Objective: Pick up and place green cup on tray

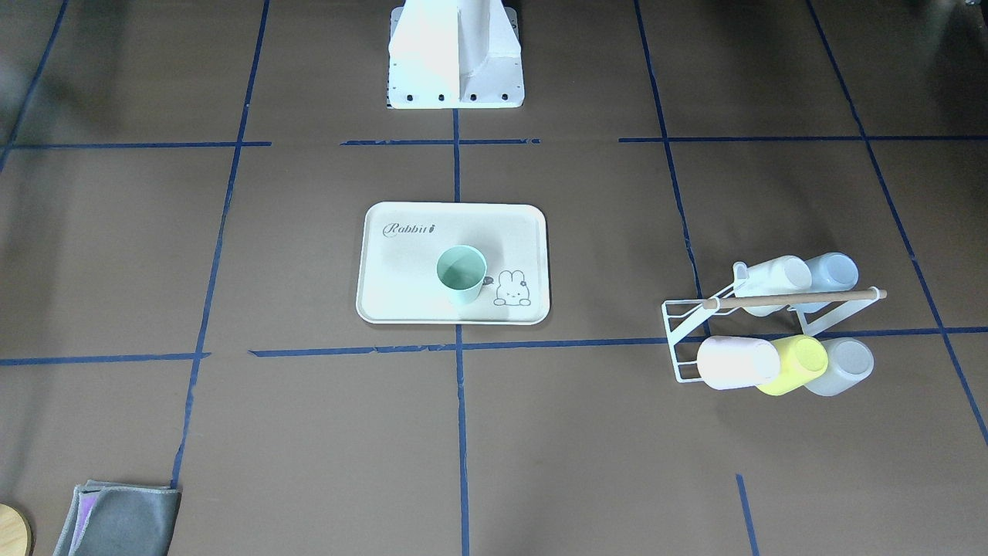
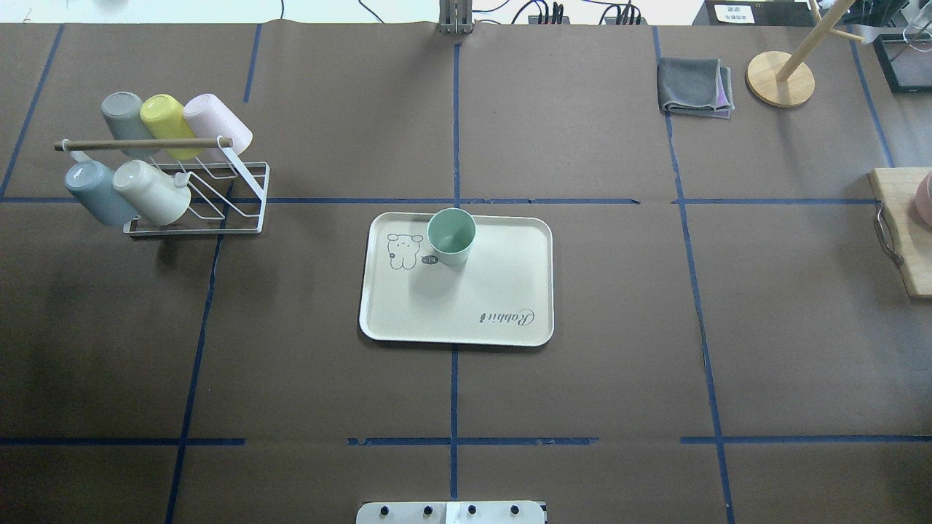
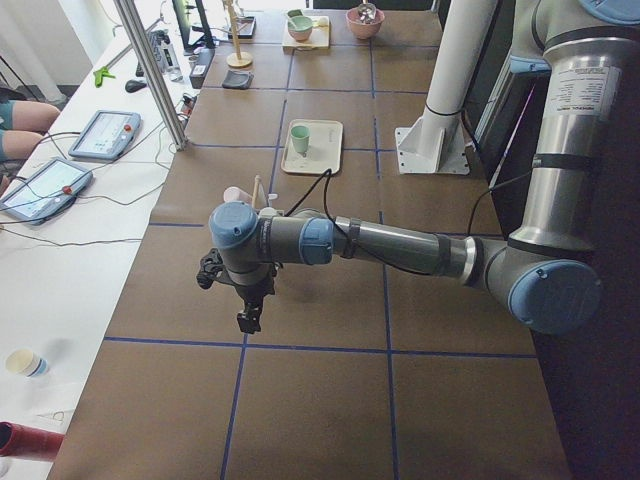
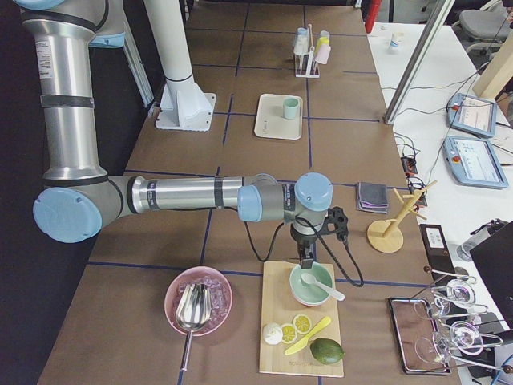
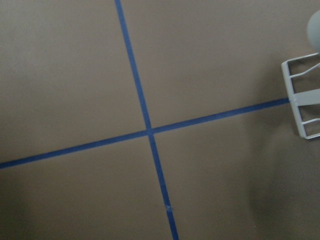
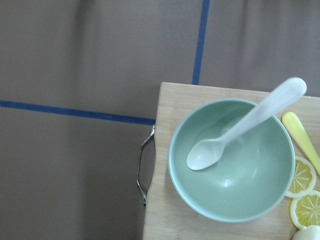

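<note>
L gripper (image 3: 246, 318) hangs over the table (image 3: 300, 400), R gripper (image 4: 306, 261) over a green bowl (image 4: 311, 289); can't tell if the 2 are open or closed. Green cup (image 1: 461, 274) stands upright on tray (image 1: 401, 270), by the bunny drawing (image 1: 513, 289).

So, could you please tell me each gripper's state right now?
The left gripper: cannot be told.
The right gripper: cannot be told.

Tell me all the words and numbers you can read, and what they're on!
"Rabbit": in script on the tray.
"14", perhaps: on a small dark sticker on the tray, beside the green cup; too small to be sure.
White sign beyond the table: too small to read.
</note>
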Controlling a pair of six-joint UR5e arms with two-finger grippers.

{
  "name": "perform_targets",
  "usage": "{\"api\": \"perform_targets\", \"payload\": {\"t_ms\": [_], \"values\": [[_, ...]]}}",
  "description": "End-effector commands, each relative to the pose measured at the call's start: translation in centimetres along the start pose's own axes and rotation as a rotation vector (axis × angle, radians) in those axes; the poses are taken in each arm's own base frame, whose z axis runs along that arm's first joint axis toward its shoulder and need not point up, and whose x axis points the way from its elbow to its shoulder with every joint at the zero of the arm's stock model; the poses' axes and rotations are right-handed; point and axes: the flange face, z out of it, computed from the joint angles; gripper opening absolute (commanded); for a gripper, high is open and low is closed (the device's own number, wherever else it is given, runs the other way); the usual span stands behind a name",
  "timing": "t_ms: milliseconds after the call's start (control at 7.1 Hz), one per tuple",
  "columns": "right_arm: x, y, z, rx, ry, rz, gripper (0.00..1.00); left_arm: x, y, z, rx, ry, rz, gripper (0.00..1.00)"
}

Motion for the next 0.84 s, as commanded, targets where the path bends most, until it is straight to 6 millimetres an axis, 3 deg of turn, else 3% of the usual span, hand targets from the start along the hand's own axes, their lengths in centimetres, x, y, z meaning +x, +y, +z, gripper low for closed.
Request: {"api": "perform_targets", "payload": {"t_ms": [0, 282, 563, 704], "values": [[0.6, 1.4, 0.1, -0.001, 0.002, 0.008, 1.00, -2.0, 3.1, 2.6, -0.048, 0.011, -0.043, 1.00], [0.6, 1.7, 0.2, 0.000, -0.001, 0.010, 1.00, -2.3, 4.1, 3.2, -0.059, 0.016, -0.055, 1.00], [1.9, 2.2, 1.6, -0.027, -0.020, 0.041, 1.00, -2.5, 4.7, 3.4, -0.063, 0.017, -0.060, 1.00], [2.6, 2.6, 1.2, -0.017, -0.062, 0.063, 1.00, -3.2, 5.1, 2.9, -0.051, 0.017, -0.077, 1.00]]}}
